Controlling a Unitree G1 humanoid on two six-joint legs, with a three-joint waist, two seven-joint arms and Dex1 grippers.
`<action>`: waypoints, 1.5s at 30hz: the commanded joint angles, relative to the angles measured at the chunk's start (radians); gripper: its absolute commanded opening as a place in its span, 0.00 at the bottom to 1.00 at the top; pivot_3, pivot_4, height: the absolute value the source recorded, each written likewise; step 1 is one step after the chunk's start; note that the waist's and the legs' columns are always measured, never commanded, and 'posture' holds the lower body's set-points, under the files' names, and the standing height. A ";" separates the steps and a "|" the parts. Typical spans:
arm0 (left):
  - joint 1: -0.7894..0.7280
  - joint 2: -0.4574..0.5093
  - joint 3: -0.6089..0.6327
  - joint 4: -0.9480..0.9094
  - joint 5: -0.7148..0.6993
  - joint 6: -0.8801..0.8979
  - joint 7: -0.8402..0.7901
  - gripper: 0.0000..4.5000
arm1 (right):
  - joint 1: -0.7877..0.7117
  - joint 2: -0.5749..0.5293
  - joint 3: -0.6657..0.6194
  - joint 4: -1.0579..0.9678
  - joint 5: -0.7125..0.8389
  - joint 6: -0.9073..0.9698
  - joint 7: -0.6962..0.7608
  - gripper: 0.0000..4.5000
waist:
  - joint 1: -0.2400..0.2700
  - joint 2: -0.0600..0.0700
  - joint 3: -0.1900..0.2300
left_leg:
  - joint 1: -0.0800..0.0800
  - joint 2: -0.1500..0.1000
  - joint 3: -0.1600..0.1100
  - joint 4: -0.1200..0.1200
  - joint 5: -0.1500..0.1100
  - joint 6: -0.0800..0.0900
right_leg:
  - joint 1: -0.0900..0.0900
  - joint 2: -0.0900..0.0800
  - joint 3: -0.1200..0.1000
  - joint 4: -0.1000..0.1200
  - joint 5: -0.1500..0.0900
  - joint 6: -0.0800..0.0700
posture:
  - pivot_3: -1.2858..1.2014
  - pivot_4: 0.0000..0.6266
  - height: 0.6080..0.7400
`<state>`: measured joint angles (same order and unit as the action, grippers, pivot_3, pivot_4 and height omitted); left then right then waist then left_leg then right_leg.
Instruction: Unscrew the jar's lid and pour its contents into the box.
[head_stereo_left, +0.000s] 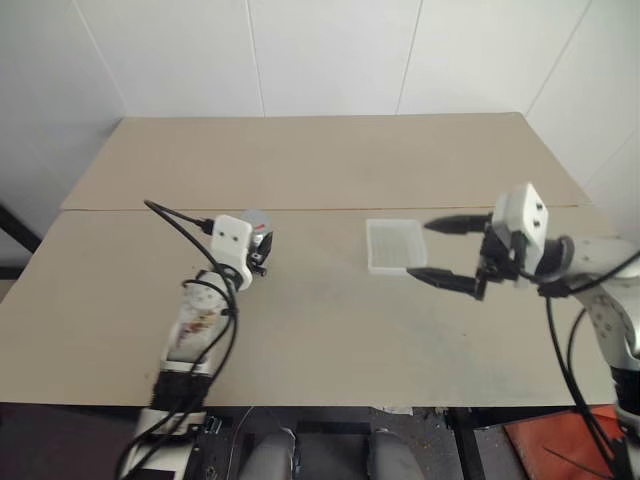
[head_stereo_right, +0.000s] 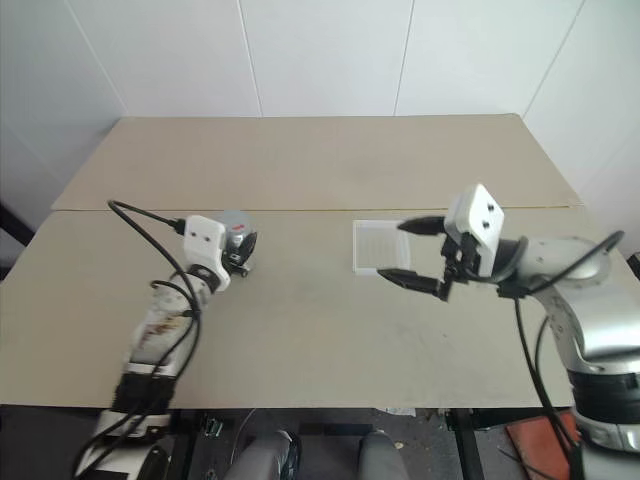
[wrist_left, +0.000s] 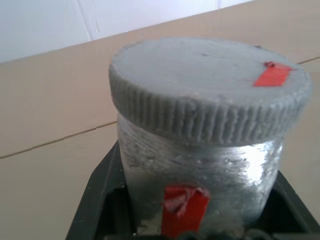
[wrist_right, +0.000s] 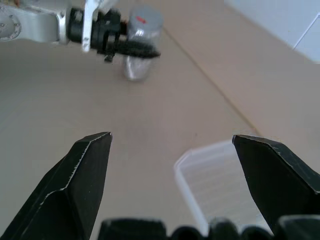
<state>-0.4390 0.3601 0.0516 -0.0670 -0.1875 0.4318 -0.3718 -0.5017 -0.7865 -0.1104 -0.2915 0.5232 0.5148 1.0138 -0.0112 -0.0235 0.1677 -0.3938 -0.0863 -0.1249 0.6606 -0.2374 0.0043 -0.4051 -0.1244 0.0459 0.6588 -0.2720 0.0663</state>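
My left gripper (head_stereo_left: 260, 245) is shut on the jar (wrist_left: 200, 170), its black fingers (wrist_left: 95, 200) pressed against both sides of the jar's cloudy body below the lid. The jar stands upright with a red stripe down its side. The grey ribbed lid (wrist_left: 210, 85) sits on top and carries a red mark; it also shows over the table's left half (head_stereo_left: 257, 220). The contents are hidden behind the cloudy wall. The box (head_stereo_left: 395, 245), a shallow translucent white tray, lies right of the table's middle. My right gripper (head_stereo_left: 420, 250) hovers open at the box's right edge, pointing left toward the jar (wrist_right: 142, 50).
The beige table (head_stereo_left: 330, 320) has a seam running across it just behind the jar and box. White walls close the far side. Black cables (head_stereo_left: 180, 225) loop off my left wrist. Bare tabletop lies between the jar and the box.
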 joint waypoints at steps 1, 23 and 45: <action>-0.068 0.124 0.083 -0.124 -0.206 0.185 -0.199 0.43 | -0.095 0.071 0.026 -0.006 0.053 0.048 -0.053 1.00 | -0.004 0.000 0.000 | 0.000 0.000 0.000 0.000 0.000 0.000 | 0.000 0.000 0.000 0.000 0.000 0.000 | 0.52 0.24 1.00; -0.383 0.153 -0.097 0.321 -0.282 -0.176 -0.936 0.43 | -0.523 0.430 0.220 0.161 0.084 0.380 -0.259 1.00 | -0.024 0.000 0.000 | -0.016 -0.001 -0.003 0.001 0.007 -0.011 | -0.019 -0.001 -0.002 0.006 0.001 -0.002 | 0.52 0.24 1.00; -0.388 0.150 -0.080 0.358 -0.288 -0.183 -0.964 0.43 | -0.511 0.443 0.247 0.177 0.031 0.299 -0.197 0.80 | -0.038 0.000 0.000 | -0.015 -0.001 -0.003 0.001 0.006 -0.009 | -0.019 -0.001 -0.002 0.009 0.001 -0.001 | 0.52 0.24 1.00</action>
<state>-0.8122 0.4995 -0.0557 0.3126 -0.4705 0.2462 -1.3309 -1.0030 -0.3454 0.1452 -0.0999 0.5547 0.8451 0.8057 -0.0491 -0.0232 0.1674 -0.4087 -0.0877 -0.1278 0.6621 -0.2310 -0.0048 -0.4244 -0.1255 0.0435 0.6674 -0.2711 0.0649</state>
